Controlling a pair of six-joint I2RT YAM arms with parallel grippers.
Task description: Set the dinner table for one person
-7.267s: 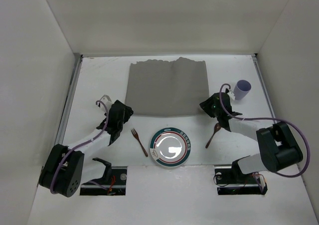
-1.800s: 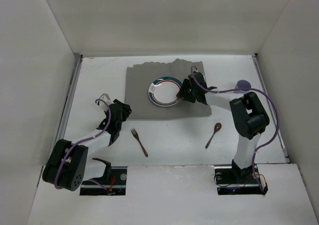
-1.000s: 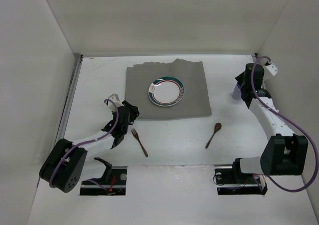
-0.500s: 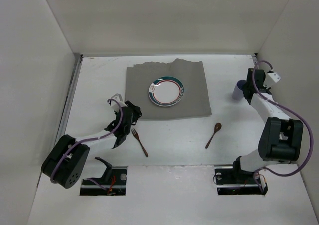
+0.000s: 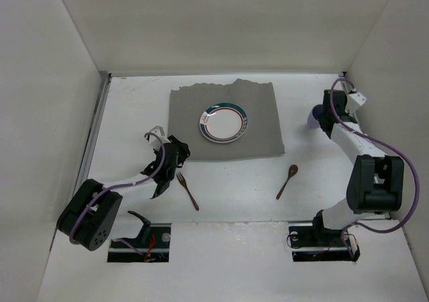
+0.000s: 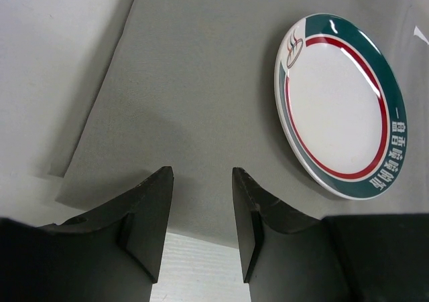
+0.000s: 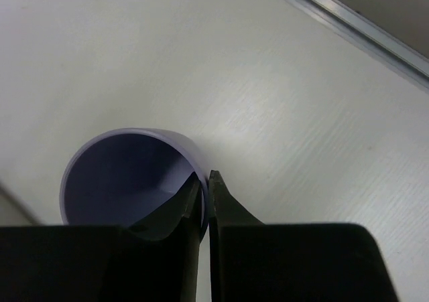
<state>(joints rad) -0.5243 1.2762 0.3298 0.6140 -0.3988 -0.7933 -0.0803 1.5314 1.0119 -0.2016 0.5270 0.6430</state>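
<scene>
The dinner table (image 5: 234, 188) spreads white under everything. A grey cloth (image 5: 194, 114) lies toward its far side, with a green-rimmed plate (image 5: 224, 122) on it. The left gripper (image 6: 201, 175) hovers at the cloth's near left corner, fingers partly apart and empty. The right gripper (image 7: 206, 180) pinches the rim of a purple cup (image 7: 120, 175) on the right. A fork (image 5: 187, 190) and a spoon (image 5: 288, 180) lie nearer us.

Large, flat, plain white dinner table (image 5: 231, 191)
</scene>
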